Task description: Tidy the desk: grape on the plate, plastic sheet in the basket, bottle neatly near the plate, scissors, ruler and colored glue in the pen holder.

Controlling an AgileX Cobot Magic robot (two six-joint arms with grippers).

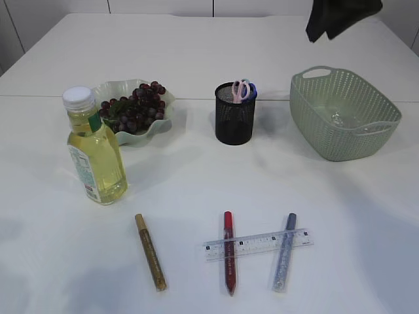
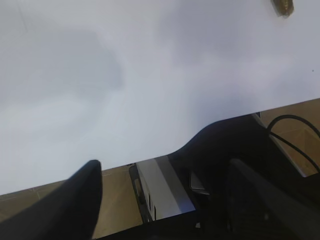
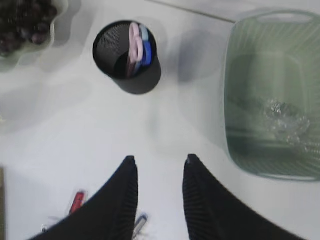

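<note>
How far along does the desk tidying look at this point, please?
Done: the grapes are on the plate, the plastic sheet lies in the basket, the scissors stand in the pen holder, and the bottle stands by the plate. In hand: nothing; the right end effector hangs open and empty. Left: the ruler and three glue pens remain on the table.

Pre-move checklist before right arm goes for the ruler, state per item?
1. Right gripper open and empty: ok.
2. Ruler reachable: not ok for a clean lift, it lies across the red glue pen and the blue glue pen.
3. Room in pen holder: ok, only the scissors inside.
4. Plastic sheet in basket: ok.
5. Grapes on plate: ok.
6. Left gripper clear of the workspace: ok, at the table edge.
</note>
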